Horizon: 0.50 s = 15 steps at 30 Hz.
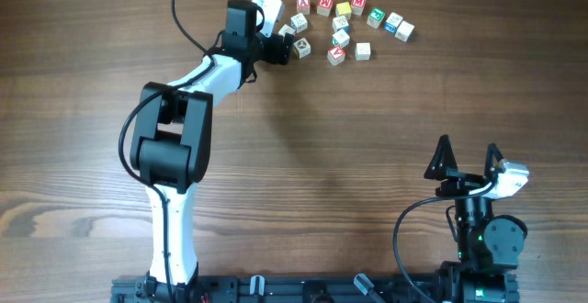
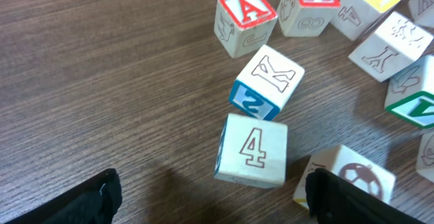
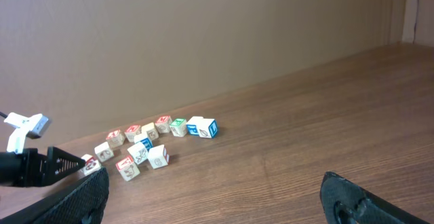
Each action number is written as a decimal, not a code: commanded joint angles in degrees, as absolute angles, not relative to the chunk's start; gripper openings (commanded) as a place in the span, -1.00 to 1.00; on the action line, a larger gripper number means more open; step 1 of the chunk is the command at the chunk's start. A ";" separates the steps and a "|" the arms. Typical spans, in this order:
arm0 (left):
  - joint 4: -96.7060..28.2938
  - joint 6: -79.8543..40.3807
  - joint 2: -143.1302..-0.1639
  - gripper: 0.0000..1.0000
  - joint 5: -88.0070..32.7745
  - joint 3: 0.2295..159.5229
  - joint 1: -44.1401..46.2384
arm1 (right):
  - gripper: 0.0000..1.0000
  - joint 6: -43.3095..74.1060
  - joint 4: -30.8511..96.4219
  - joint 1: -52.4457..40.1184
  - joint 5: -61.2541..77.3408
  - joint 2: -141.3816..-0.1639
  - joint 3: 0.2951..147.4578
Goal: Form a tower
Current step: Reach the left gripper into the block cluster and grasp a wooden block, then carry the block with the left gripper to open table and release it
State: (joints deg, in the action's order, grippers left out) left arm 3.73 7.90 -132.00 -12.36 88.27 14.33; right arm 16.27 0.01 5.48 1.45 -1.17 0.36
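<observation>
Tower not clearly begun: cubes [image 1: 363, 50] lay loose by bench [image 1: 303, 156] far edge, L tool [image 1: 283, 44] released near "4" cube [image 2: 252, 149], R tool [image 1: 469, 151] released, idle.

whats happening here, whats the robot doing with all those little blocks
The left tool is out at the far side of the table, open and low over a scatter of letter cubes. The 4 cube lies just ahead of its fingers, and nothing is gripped. The right tool sits open near the robot's base, empty. The aim is a tower, but no stack can be made out from these views.
</observation>
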 commanded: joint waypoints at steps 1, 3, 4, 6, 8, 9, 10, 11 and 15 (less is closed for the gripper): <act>4.19 8.84 -134.76 0.63 -14.13 88.99 14.39 | 1.00 16.67 -0.16 5.69 1.37 -0.80 0.30; 5.37 8.84 -134.85 0.44 -14.15 88.99 14.39 | 1.00 16.67 -0.16 5.69 1.37 -0.80 0.30; 6.57 8.82 -134.85 0.44 -14.17 88.99 14.39 | 1.00 16.67 -0.16 5.69 1.37 -0.80 0.30; 8.86 8.82 -134.93 0.62 -14.15 88.99 14.39 | 1.00 16.67 -0.16 5.69 1.37 -0.80 0.30; 10.24 8.82 -135.06 0.76 -14.17 88.99 14.39 | 1.00 16.69 -0.16 5.69 1.37 -0.80 0.30; 11.62 8.82 -135.59 0.82 -14.22 88.99 14.39 | 1.00 16.69 -0.16 5.69 1.37 -0.80 0.30; 12.27 8.82 -135.87 0.86 -14.59 88.99 14.39 | 1.00 16.67 -0.16 5.69 1.37 -0.80 0.30; 13.50 8.82 -136.84 0.87 -15.92 88.99 14.39 | 1.00 16.69 -0.16 5.69 1.37 -0.80 0.30; 17.02 8.80 -140.64 0.69 -16.32 89.01 14.90 | 1.00 16.69 -0.16 5.69 1.37 -0.80 0.30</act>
State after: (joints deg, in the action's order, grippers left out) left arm 16.49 8.12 -136.75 -15.18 88.33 14.35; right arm 16.27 0.03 5.48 1.45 -1.17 0.36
